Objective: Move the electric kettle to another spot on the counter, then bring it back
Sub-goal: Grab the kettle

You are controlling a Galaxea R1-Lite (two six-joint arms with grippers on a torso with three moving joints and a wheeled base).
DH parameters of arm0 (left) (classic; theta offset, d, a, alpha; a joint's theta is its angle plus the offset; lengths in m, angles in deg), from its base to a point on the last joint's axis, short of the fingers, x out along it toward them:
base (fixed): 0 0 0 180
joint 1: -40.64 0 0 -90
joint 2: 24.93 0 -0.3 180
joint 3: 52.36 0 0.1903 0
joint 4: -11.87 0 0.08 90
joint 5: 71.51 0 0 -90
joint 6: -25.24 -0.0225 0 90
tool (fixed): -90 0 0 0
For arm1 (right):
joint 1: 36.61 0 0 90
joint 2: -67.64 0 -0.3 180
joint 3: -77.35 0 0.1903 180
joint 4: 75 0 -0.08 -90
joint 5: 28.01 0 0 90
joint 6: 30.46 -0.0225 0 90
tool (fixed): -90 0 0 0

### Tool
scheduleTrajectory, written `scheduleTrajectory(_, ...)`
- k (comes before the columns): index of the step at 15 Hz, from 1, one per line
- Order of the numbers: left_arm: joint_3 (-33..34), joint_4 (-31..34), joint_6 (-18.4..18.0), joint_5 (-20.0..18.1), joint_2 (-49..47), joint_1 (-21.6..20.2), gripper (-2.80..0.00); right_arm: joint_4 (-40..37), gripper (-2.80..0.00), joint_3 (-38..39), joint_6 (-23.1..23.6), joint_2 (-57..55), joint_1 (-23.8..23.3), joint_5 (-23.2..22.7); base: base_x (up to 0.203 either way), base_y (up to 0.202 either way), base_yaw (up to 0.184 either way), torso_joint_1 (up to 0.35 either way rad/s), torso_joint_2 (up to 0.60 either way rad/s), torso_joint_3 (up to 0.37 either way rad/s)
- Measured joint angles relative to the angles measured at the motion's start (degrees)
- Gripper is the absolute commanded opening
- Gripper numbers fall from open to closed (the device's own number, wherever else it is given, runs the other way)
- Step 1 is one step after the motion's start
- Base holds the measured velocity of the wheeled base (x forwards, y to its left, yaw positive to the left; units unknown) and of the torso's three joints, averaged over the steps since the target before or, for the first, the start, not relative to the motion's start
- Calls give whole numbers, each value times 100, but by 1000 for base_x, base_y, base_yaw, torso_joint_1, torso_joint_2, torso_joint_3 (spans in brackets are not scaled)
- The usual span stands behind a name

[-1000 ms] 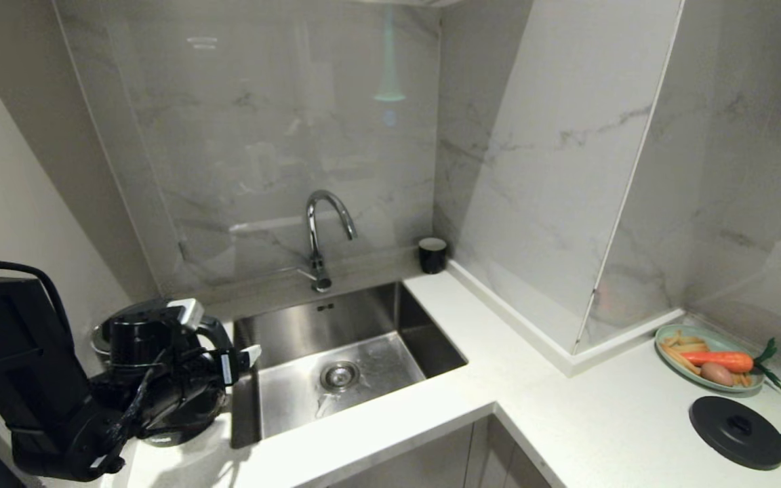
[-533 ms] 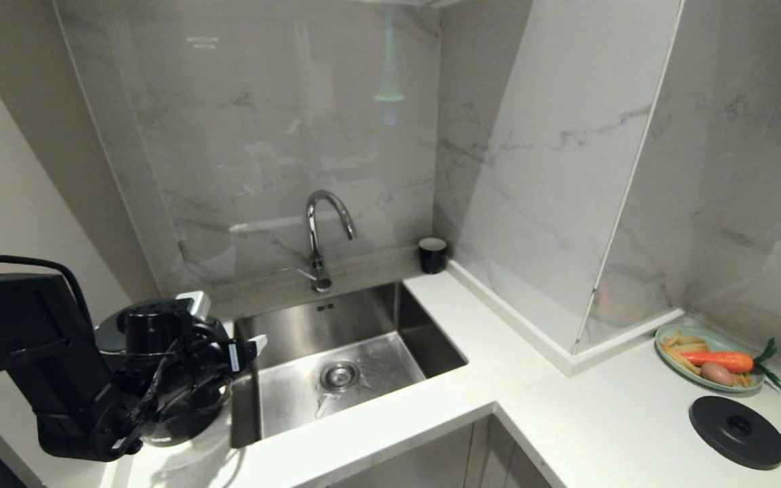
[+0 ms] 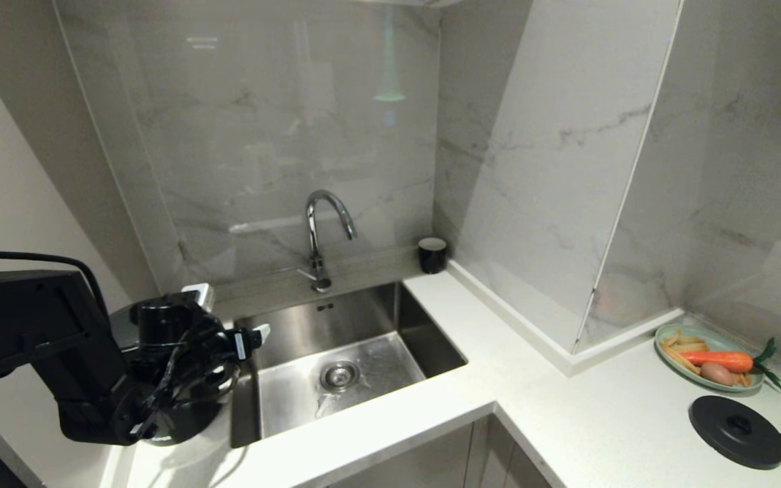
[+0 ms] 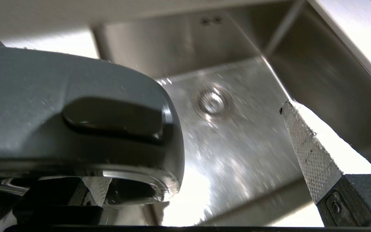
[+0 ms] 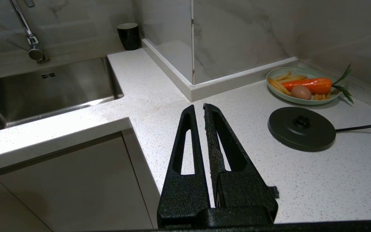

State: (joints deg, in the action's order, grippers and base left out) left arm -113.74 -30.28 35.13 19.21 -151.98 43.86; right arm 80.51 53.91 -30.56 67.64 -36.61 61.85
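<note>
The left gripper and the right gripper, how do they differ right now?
The left gripper is open, fingers spread either side of the electric kettle's handle beside the sink; the right gripper is shut, fingers pressed together. The left gripper is at the kettle; the right gripper hangs over bare counter, near the black base disc. Neither holds anything.

You see a glossy black electric kettle (image 3: 180, 413), brushed-steel sink (image 3: 363, 325), speckled white stone counter (image 3: 499, 366), polished marble-look walls (image 3: 282, 135).
</note>
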Motion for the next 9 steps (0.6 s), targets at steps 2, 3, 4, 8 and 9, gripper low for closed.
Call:
scheduleTrajectory(2,-134,-6,9,93,-86,0,0,0,-280,2,1,0,0,1,0,0,0,0,0,0)
scheduleTrajectory(3,-162,-13,6,102,-113,-2,0,0,-280,0,0,0,0,1,0,0,0,0,0,0)
scheduleTrajectory(4,-173,-33,8,104,-131,0,0,0,-280,2,-1,0,0,-1,0,0,0,0,0,0)
scheduleTrajectory(8,-125,-580,-11,136,-269,17,0,0,-280,2,-3,0,0,-1,0,0,0,0,0,0)
scheduleTrajectory(9,-101,-631,-12,142,-332,24,0,0,-280,2,-1,0,0,-1,0,0,0,0,0,0)
